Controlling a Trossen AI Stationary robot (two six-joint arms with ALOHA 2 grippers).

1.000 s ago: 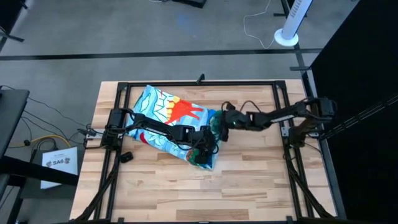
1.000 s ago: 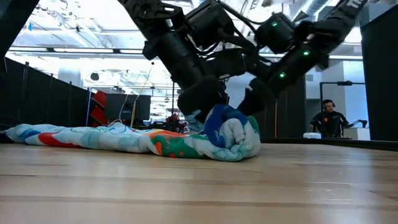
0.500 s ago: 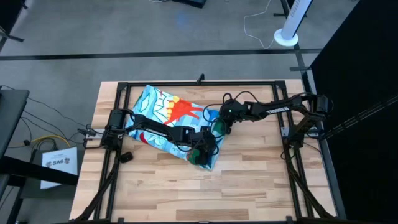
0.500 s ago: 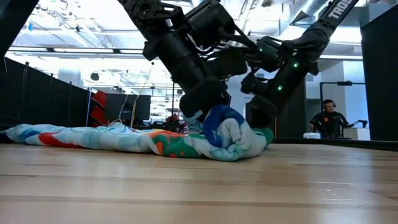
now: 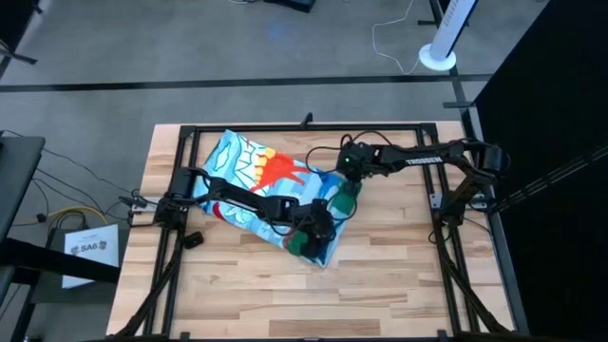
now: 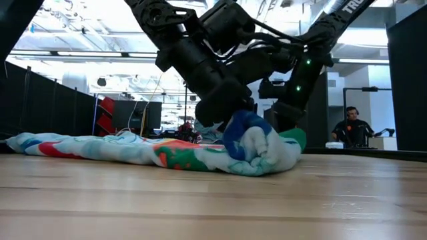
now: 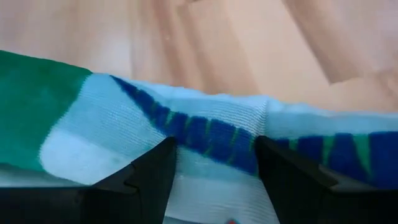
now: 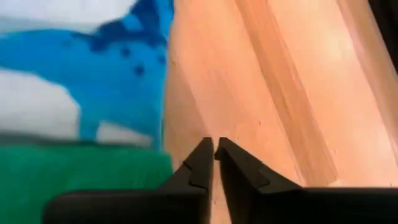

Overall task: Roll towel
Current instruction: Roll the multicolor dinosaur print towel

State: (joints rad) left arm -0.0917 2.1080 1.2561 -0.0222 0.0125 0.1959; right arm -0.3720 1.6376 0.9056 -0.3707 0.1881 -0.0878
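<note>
Left gripper (image 5: 311,237) first: from the wrist view its two fingers (image 7: 143,180) stand spread apart with the towel's (image 5: 256,171) rolled edge pressed in between them, so I read it as clamped on the bundle rather than released. From above, the towel lies on the wooden table (image 5: 380,285) from the far left toward the middle, flat at the back and gathered into a thick roll at the end nearest the table's centre, where the left gripper sits. The right gripper (image 5: 350,169) hangs at the far end of that roll, just off the cloth; in its own view the fingertips meet with nothing between them, clenched on air above bare wood beside the towel's edge. To do this step well, I think I should keep the left gripper low and push the bundle evenly over the flat part. I'd bring the right one down onto the other end of the roll so both ends turn together. Uneven pressure could skew the roll or let it loosen.
</note>
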